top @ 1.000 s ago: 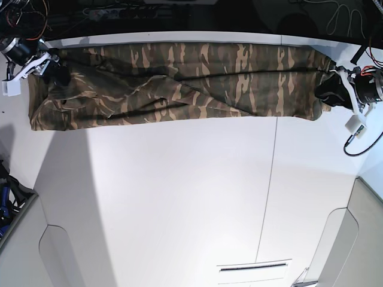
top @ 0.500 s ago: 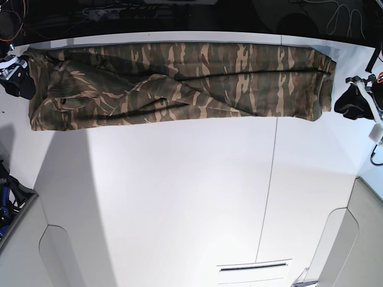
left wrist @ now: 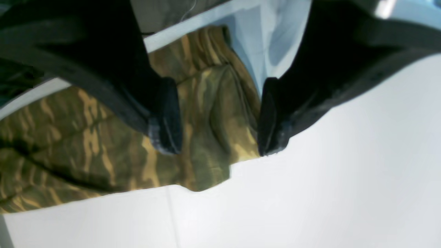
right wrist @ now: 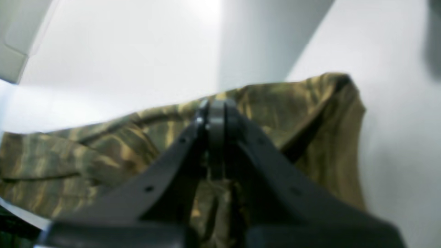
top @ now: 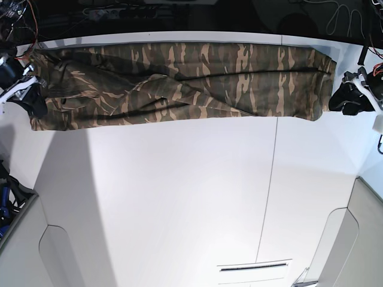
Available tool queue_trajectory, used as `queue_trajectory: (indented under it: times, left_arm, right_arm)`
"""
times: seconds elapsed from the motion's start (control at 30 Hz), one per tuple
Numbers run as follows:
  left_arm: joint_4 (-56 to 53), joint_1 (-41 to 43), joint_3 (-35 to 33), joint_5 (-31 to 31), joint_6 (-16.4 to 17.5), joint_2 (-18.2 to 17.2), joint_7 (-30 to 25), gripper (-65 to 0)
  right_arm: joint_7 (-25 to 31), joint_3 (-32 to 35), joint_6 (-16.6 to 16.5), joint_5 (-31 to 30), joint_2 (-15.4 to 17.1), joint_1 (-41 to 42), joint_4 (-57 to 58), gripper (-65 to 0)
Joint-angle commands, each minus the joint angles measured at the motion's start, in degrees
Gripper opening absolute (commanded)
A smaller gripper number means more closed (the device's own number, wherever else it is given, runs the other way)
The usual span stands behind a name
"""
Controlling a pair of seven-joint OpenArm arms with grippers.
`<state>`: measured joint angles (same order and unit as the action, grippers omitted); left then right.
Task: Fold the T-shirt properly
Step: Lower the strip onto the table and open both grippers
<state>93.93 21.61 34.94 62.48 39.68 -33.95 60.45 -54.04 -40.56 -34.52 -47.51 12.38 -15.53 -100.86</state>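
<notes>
The camouflage T-shirt (top: 179, 84) lies folded into a long narrow band along the far edge of the white table (top: 179, 197). My left gripper (top: 342, 98) hovers at the band's right end. In the left wrist view it (left wrist: 218, 134) is open, its black fingers (left wrist: 167, 117) spread over the shirt's end (left wrist: 206, 113). My right gripper (top: 35, 100) sits at the band's left end. Its jaws (right wrist: 214, 110) are shut over the T-shirt (right wrist: 86, 151), and no cloth shows between them.
A thin seam (top: 269, 179) runs down the table right of the middle. Grey panels (top: 60, 263) flank the near corners, with a slot (top: 254, 267) at the near edge. Cables and dark equipment (top: 119, 12) lie behind the far edge.
Both grippers left the shirt's ends, swung outward, and have come back to them. The right one has shut and the left one has opened wider. The shirt's left end shifted slightly.
</notes>
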Motion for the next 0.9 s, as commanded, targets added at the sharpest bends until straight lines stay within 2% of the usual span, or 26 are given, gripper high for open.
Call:
queue_trajectory:
  times: [0.0, 0.23, 0.4, 0.53, 0.73, 0.87]
  left_arm:
    - [-0.61, -0.22, 0.39, 0.96, 0.32, -0.96, -1.14, -26.7]
    - [-6.05, 1.66, -4.02, 4.15, 0.32, -0.96, -1.33, -26.7]
    - [-6.47, 2.38, -5.31, 0.20, 0.32, -0.96, -3.89, -26.6]
    - [-7.43, 2.38, -5.31, -5.05, 0.32, -0.96, -7.96, -26.6]
    - [-9.11, 2.40, -5.46, -4.72, 0.32, -0.94, -7.67, -26.5]
    - [-9.90, 2.40, -8.07, -3.13, 0.32, -0.94, -7.48, -26.5]
  right_arm:
    - [1.99, 1.05, -0.20, 0.37, 0.83, 0.26, 0.26, -65.0]
    - [4.98, 6.91, -0.11, 4.00, 0.94, 2.14, 10.49, -65.0]
    - [4.96, 7.10, 0.09, 3.96, 0.94, 3.98, 16.22, -65.0]
    - [4.55, 7.10, 0.09, 3.32, 0.94, 4.39, 16.87, -65.0]
    - [4.52, 7.10, 0.09, 2.58, 0.94, 4.39, 16.87, -65.0]
    - [4.52, 7.10, 0.09, 0.94, 0.94, 4.39, 16.87, -65.0]
